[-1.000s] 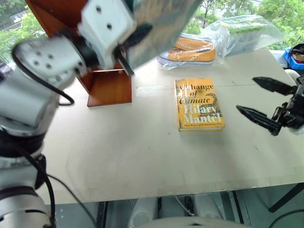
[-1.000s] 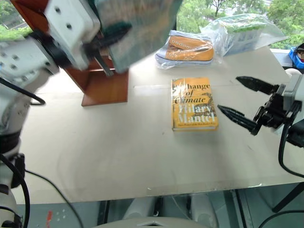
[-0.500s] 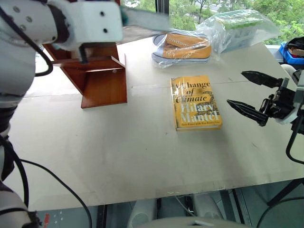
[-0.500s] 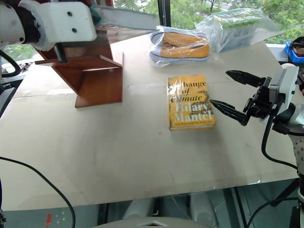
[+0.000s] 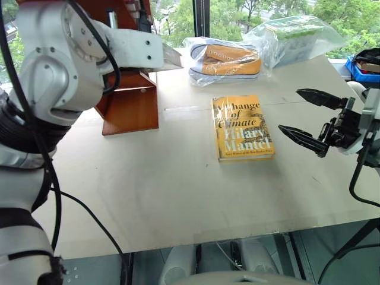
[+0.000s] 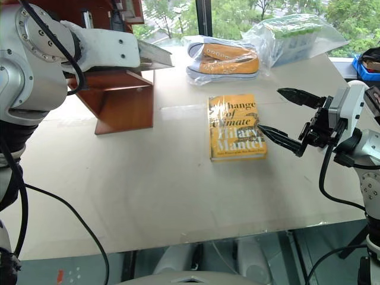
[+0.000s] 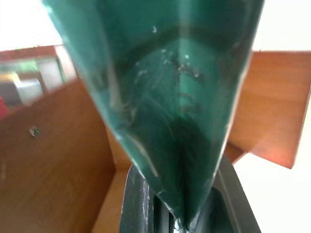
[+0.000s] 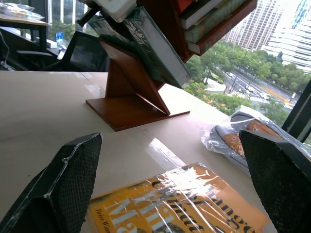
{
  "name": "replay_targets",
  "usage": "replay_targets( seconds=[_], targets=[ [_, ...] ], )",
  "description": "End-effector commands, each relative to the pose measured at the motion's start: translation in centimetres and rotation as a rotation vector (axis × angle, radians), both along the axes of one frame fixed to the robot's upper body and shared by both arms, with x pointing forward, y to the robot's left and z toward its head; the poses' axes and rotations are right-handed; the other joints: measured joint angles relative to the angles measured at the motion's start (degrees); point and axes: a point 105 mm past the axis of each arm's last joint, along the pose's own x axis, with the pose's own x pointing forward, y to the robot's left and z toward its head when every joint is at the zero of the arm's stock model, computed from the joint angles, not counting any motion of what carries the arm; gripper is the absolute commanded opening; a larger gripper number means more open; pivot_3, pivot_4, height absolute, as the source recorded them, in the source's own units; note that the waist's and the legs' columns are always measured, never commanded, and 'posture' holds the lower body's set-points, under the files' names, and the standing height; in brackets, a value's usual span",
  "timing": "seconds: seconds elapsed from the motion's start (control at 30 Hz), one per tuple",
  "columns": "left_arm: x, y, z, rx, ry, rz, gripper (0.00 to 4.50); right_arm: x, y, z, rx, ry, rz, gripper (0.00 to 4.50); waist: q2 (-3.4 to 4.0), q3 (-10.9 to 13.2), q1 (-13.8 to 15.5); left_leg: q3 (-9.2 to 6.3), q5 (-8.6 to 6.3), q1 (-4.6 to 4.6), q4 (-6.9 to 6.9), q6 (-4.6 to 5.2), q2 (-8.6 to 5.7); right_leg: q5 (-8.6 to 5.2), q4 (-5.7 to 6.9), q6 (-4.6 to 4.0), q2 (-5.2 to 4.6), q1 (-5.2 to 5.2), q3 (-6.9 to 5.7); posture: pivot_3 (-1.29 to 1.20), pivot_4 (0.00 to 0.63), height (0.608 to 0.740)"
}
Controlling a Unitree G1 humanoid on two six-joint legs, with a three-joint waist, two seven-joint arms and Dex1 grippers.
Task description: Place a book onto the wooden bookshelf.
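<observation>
Teal-green, plastic-wrapped, the book (image 7: 170,97) sits pinched in the left gripper (image 7: 182,213) at the wooden bookshelf (image 5: 127,104), far left on the table (image 5: 178,190). Right gripper (image 5: 312,116) hangs wide apart, empty, just right of the yellow book (image 5: 242,127). Bagged shoes (image 5: 228,59) lie far.

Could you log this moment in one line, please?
left gripper: shut on book | at wooden bookshelf | right gripper: open
</observation>
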Motion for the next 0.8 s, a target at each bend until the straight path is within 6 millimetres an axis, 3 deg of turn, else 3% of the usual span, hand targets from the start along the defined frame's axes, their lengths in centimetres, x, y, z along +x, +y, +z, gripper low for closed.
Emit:
replay_targets(
  seconds=[0.03, 0.1, 0.17, 0.23, 0.33, 0.4, 0.47, 0.53, 0.6, 0.7, 0.8],
  targets=[
    [0.8, 1.7, 0.4, -0.005, -0.036, 0.09, 0.02, -0.6, 0.0, 1.4, -0.014, -0.065, -0.004, 4.5, 0.03, 0.0, 0.2, 0.0, 0.0, -0.01, 0.02, 0.0, 0.01, 0.0, 0.0, 0.0, -0.03, 0.0, 0.0, 0.0, 0.15, 0.74],
    [1.6, 1.9, 0.3, -0.001, -0.053, 0.106, 0.02, -0.5, -0.1, 1.5, -0.014, -0.066, -0.011, 4.5, 0.1, -0.1, 0.3, 0.01, 0.0, 0.0, 0.04, 0.0, 0.01, 0.0, 0.0, 0.0, -0.06, 0.0, 0.0, 0.0, 0.15, 0.74],
    [2.2, 1.7, -0.1, -0.022, -0.039, 0.085, 0.82, -0.4, -0.3, 1.8, -0.011, -0.069, -0.022, 4.5, 0.15, -0.1, 0.2, 0.03, 0.0, 0.07, 0.09, 0.0, 0.01, 0.0, 0.13, 0.0, -0.09, 0.02, 0.04, 0.0, 0.15, 0.74],
    [2.0, 1.2, 1.5, -0.083, -0.092, 0.041, 1.58, -0.5, -0.5, 2.2, -0.007, -0.075, -0.028, 4.5, 0.04, 0.0, -0.1, 0.08, 0.02, 0.08, 0.09, 0.03, 0.09, 0.03, 0.16, -0.03, -0.13, 0.0, 0.12, 0.0, 0.15, 0.74],
    [0.2, 0.2, 3.8, -0.225, -0.146, -0.082, 2.85, -0.8, -0.9, 2.9, 0.025, -0.078, -0.018, 4.5, -0.08, 0.0, -0.2, 0.07, 0.03, -0.2, 0.14, 0.01, 0.17, 0.04, 0.17, -0.04, -0.13, -0.25, 0.09, 0.0, 0.15, 0.74],
    [-1.7, 0.5, 4.6, -0.319, -0.128, -0.144, 3.68, -1.0, -1.2, 3.0, 0.029, -0.077, -0.012, 4.5, -0.08, 0.0, -0.2, 0.07, 0.02, -0.48, 0.15, 0.01, 0.16, 0.04, 0.18, -0.04, -0.25, -0.45, 0.05, 0.0, 0.15, 0.74],
    [-4.1, 1.0, 5.2, -0.36, -0.102, -0.238, 3.68, -1.1, -1.5, 2.8, 0.027, -0.075, -0.009, 4.5, -0.08, 0.0, -0.7, 0.08, 0.02, -0.62, 0.14, 0.0, 0.15, 0.04, 0.1, -0.02, -0.31, -0.55, 0.0, 0.0, 0.15, 0.74],
    [-6.9, 0.4, 5.8, -0.617, -0.03, -0.308, 3.68, -1.2, -1.8, 2.8, 0.036, -0.073, -0.005, 4.5, -0.08, 0.0, -0.9, 0.03, 0.02, -0.72, 0.15, -0.01, 0.15, 0.03, 0.05, -0.01, -0.35, -0.61, -0.07, 0.0, 0.15, 0.74],
    [-9.9, -1.5, 5.0, -0.802, 0.081, -0.454, 3.68, -1.3, -2.1, 2.8, 0.04, -0.073, 0.001, 4.5, -0.07, 0.0, -0.9, -0.12, 0.02, -0.97, 0.17, -0.01, 0.13, 0.02, -0.21, 0.0, -0.35, -0.64, -0.28, 0.0, 0.15, 0.74],
    [-12.6, -4.4, 1.9, -1.146, 0.23, -0.572, 3.68, -1.4, -2.4, 2.9, 0.042, -0.069, 0.013, 4.5, 0.08, -0.1, -0.5, -0.31, 0.0, -1.0, 0.23, 0.02, 0.05, 0.0, -0.33, 0.05, -0.47, -0.46, -0.38, 0.0, 0.15, 0.74],
    [-11.7, -4.9, -2.7, -1.333, 0.147, -0.522, 3.68, -1.6, -2.4, 3.2, 0.037, -0.069, 0.021, 4.5, 0.14, -0.2, 0.3, -0.56, -0.02, -0.87, 0.37, 0.07, -0.04, -0.01, -0.6, 0.09, -0.5, -0.21, -0.52, 0.0, 0.15, 0.74]
  ],
)
